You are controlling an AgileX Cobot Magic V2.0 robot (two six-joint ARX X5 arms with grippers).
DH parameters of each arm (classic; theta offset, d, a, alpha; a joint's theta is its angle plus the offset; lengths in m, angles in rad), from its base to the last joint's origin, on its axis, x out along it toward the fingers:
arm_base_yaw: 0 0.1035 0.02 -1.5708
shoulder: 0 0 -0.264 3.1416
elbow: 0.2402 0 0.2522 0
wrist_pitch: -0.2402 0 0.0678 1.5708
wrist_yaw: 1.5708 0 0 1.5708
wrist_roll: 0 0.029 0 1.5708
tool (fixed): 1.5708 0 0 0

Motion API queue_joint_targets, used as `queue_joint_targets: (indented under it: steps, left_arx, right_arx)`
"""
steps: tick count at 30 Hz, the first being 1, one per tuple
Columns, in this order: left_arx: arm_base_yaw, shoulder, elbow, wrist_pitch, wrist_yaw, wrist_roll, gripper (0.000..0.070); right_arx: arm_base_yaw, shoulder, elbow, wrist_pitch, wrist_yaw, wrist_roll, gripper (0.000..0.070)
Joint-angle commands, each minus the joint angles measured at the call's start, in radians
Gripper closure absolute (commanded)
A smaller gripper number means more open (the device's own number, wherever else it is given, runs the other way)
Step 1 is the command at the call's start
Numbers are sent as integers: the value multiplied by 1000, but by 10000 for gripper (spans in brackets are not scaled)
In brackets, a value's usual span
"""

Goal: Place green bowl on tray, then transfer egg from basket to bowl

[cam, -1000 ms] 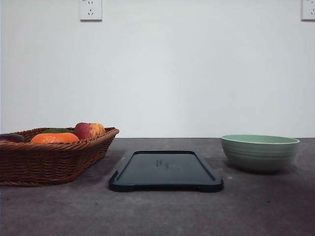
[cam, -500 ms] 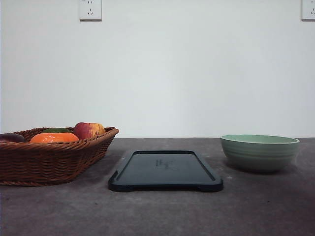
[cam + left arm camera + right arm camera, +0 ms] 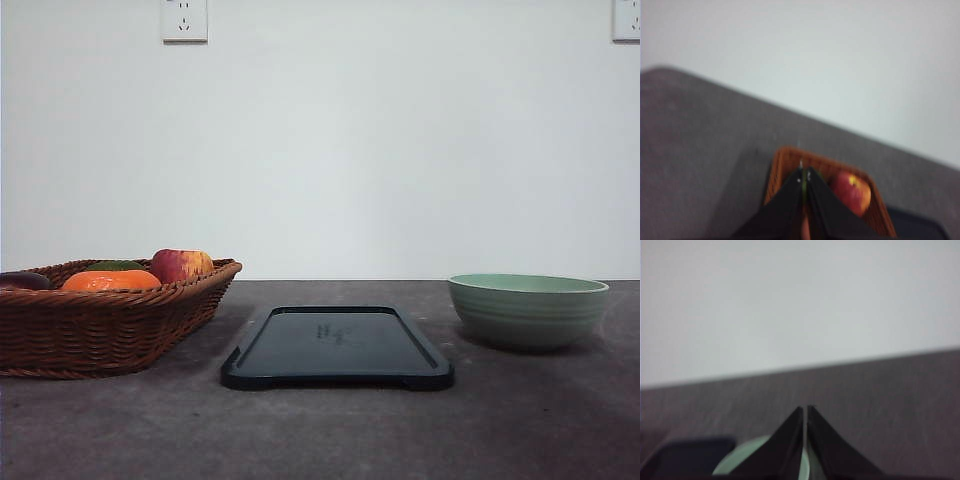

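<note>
My left gripper fingers pressed together over basket. My right gripper fingers together too, above green bowl. Bowl sits on table, right of tray.

The left gripper has two flat black fingers, wide at the base and tapering to thin pointed tips. The right gripper has the same matte black, wedge-shaped fingers, plain and unmarked.
</note>
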Motion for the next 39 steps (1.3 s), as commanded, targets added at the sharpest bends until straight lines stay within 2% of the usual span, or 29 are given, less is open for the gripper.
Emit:
queue_joint_targets:
  steps: [1, 11, 16, 21, 29, 31, 32, 34, 35, 37, 39]
  left_arx:
    - [-6, 67, 62, -16, 26, 29, 700]
    - [-44, 445, 349, -195, 200, 164, 700]
    - [-50, 586, 449, -304, 271, 224, 700]
    - [-50, 670, 511, -401, 291, 300, 700]
    - [-54, 683, 528, -418, 291, 307, 699]
    - [-55, 683, 528, -418, 291, 307, 663]
    - [-55, 683, 528, -418, 291, 307, 597]
    - [-55, 683, 529, -416, 291, 307, 418]
    - [-55, 683, 529, -416, 291, 307, 362]
    - [-55, 683, 529, -415, 291, 307, 340]
    - [-55, 683, 529, -416, 291, 305, 342]
  right_arx:
    - [-1, 57, 47, -19, -20, -7, 695]
    - [-1, 428, 270, -191, -143, -38, 695]
    - [-1, 578, 352, -229, -190, -72, 695]
    - [-1, 678, 408, -263, -217, -100, 695]
    - [-1, 705, 418, -272, -221, -113, 694]
    - [-1, 705, 418, -273, -222, -130, 684]
    - [-1, 705, 418, -274, -223, -132, 650]
    - [-1, 705, 418, -279, -240, -133, 488]
    - [-1, 705, 418, -281, -243, -130, 418]
    - [-1, 705, 418, -288, -246, -121, 348]
    - [-1, 705, 424, -306, -247, -121, 352]
